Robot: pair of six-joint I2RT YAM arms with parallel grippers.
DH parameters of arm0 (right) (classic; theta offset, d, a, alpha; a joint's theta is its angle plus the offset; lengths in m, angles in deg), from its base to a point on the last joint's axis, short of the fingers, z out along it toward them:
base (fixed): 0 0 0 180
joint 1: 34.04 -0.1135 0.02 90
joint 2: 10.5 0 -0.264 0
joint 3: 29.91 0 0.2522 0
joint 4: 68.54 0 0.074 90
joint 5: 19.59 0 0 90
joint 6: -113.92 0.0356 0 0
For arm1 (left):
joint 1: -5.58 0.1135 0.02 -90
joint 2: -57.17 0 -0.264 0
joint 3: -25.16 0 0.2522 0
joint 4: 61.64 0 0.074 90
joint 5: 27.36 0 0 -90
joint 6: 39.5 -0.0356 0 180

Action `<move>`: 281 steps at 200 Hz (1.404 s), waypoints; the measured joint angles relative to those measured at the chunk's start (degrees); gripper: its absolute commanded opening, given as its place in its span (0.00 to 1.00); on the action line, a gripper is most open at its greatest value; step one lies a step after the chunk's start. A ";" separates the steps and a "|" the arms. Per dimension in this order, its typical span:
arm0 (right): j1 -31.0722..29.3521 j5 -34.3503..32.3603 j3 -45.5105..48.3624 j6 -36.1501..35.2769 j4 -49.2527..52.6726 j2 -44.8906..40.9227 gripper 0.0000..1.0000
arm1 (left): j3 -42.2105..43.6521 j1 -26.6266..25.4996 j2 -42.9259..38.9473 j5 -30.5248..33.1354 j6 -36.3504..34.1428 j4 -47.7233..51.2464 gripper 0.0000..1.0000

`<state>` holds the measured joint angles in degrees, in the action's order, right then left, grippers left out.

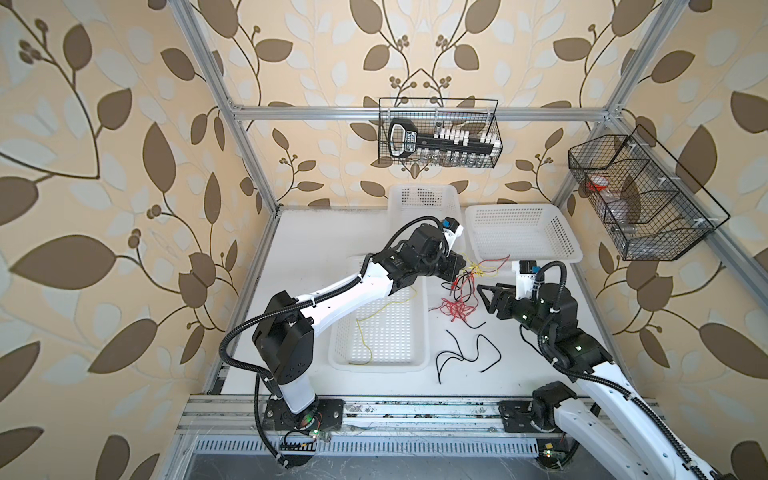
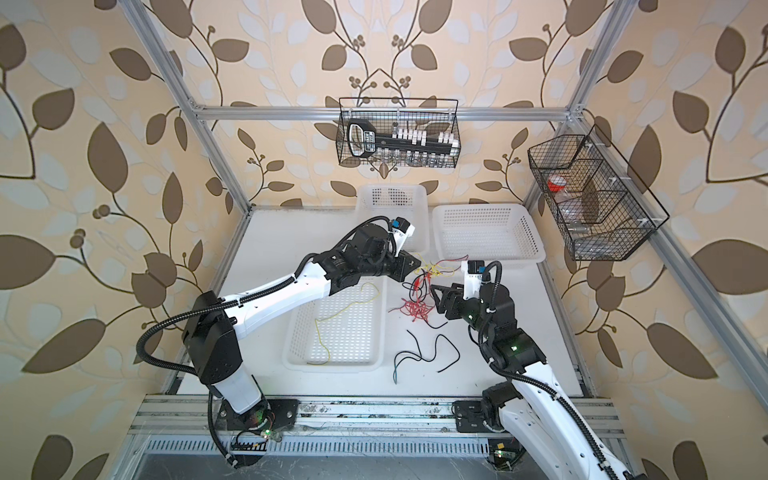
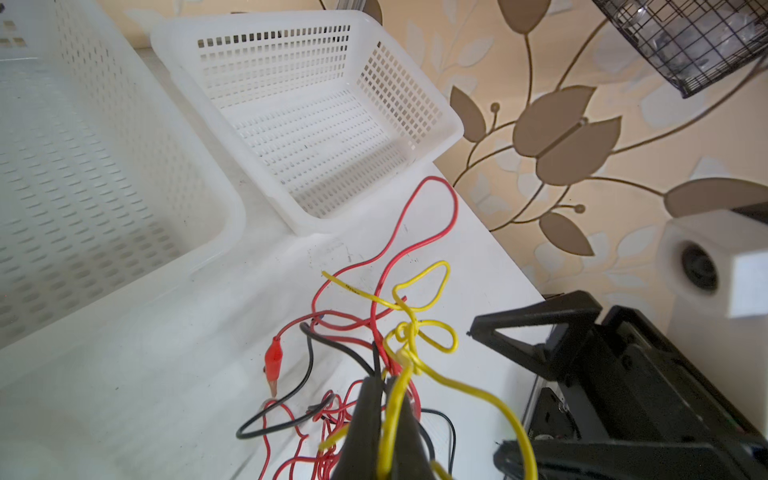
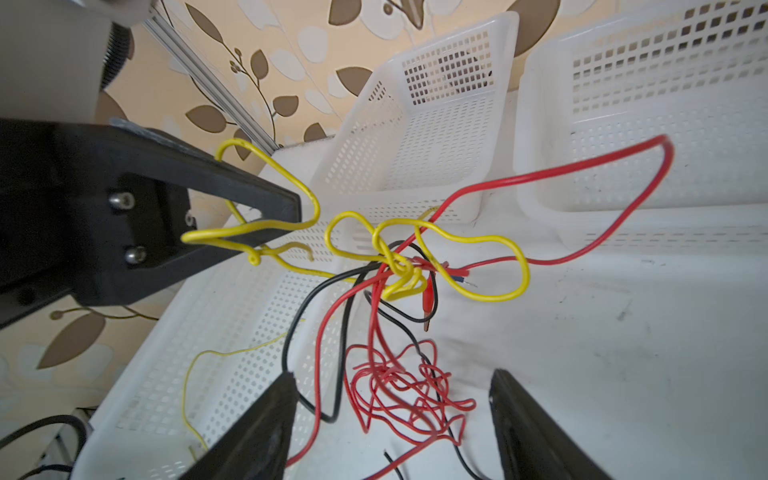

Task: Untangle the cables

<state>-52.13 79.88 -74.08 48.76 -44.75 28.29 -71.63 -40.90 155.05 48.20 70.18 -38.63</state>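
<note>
Left tool (image 3: 386, 380) pinches the knotted yellow cable (image 3: 390, 415); right tool (image 4: 392, 374), jaws wide and empty, hangs beside the tangled cables (image 4: 399, 266).

The cables (image 4: 395, 266) have smooth, glossy plastic insulation. The basket (image 3: 399, 95) is white perforated plastic, a little translucent. My table (image 4: 623, 353) is white and matt, with dark scuffs. On my right gripper (image 4: 392, 374), the fingers (image 4: 266, 428) are matt black plastic. The frame bar (image 1: 311, 111) looks like brushed metal.

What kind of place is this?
Probably a robot test cell: a silver aluminium frame encloses the white tabletop, and a black-and-white left robot arm and right robot arm stand on a metal rail.
</note>
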 measured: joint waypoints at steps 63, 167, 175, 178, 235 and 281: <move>-6.60 -1.81 0.81 1.29 -4.17 5.70 0.76 | -0.90 0.00 0.26 -0.63 3.19 -0.04 0.00; -7.48 -6.88 1.31 1.81 -10.14 11.28 0.03 | -0.90 -0.04 0.22 0.04 3.17 1.22 0.00; -7.65 -7.65 1.40 1.49 -9.79 11.04 0.00 | -0.90 -0.04 0.22 0.44 2.91 1.81 0.00; -7.69 -8.00 1.44 1.53 -9.57 10.95 0.00 | -0.90 -0.04 0.20 0.59 2.82 2.05 0.00; -6.82 -13.42 1.84 1.05 -4.85 7.89 0.00 | -0.90 0.04 -2.73 5.99 0.31 7.54 0.00; 0.92 -13.62 3.61 1.75 -2.03 5.55 0.00 | -0.28 1.31 -8.48 8.90 -1.38 10.56 0.00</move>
<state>-51.21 66.27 -70.48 50.51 -46.79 33.84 -71.91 -39.59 146.57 57.10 68.80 -28.07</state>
